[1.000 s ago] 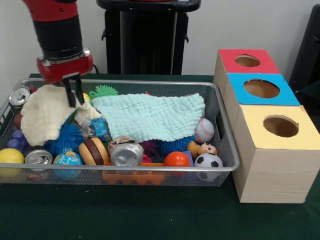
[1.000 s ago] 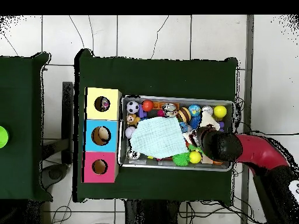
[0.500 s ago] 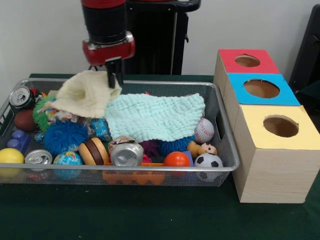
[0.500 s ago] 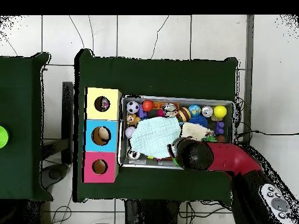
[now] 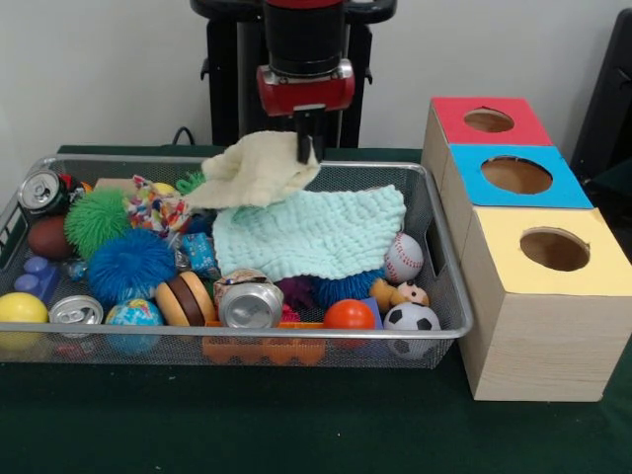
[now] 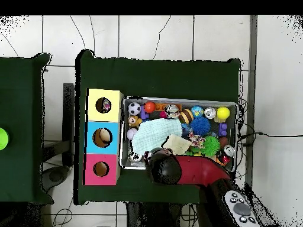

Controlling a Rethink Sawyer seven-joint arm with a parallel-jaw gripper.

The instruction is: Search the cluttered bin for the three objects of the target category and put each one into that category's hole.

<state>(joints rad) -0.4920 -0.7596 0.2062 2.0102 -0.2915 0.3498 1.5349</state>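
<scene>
While clamped on the cream cloth (image 5: 255, 170), the gripper (image 5: 307, 146) holds it lifted over the wire bin's (image 5: 449, 296) back, above the mint cloth (image 5: 311, 232).

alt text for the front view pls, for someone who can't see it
A red and black robot gripper holds a cream cloth lifted over a wire bin cluttered with balls, cans and toys, above a mint cloth. Right of the bin stands a wooden box with red, blue and yellow tops, each with a round hole.
</scene>
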